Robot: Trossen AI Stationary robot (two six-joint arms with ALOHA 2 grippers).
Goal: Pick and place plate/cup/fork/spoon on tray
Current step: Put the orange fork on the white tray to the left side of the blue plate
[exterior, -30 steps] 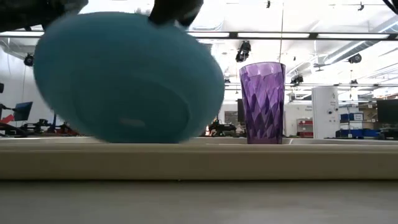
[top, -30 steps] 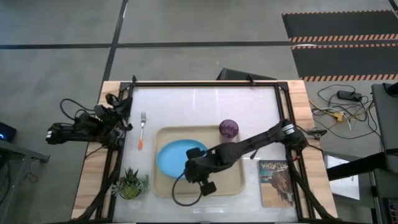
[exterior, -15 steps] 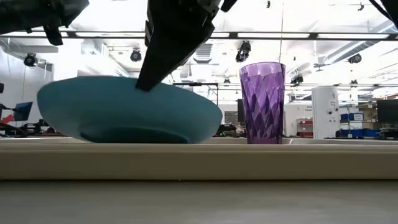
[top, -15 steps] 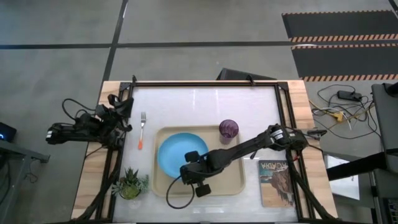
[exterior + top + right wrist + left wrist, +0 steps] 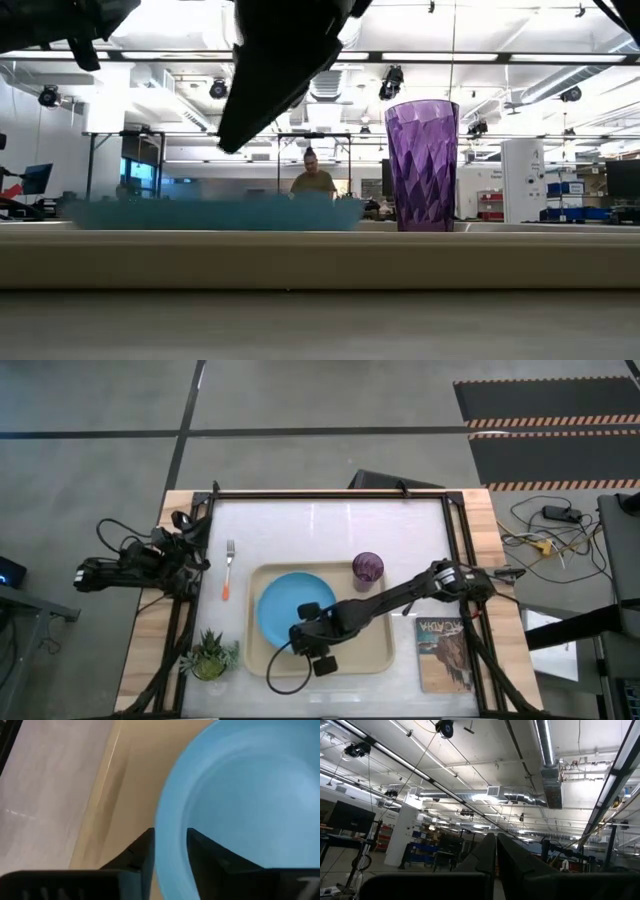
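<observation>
Nearest the table's front edge, the right gripper [image 5: 169,851] straddles the rim of the round light-blue plate [image 5: 293,606] – flat on the cream-beige rectangular tray [image 5: 372,657], seemingly for release; farther off, the ribbed purple cup [image 5: 368,569] stands inside the tray's far rim, while the left gripper [image 5: 496,851], pressed together, idles aside

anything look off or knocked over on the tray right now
Nothing stands out. The plate lies flat in the tray, its rim between the right tool's fingers, and the cup stands upright beside it.
</observation>
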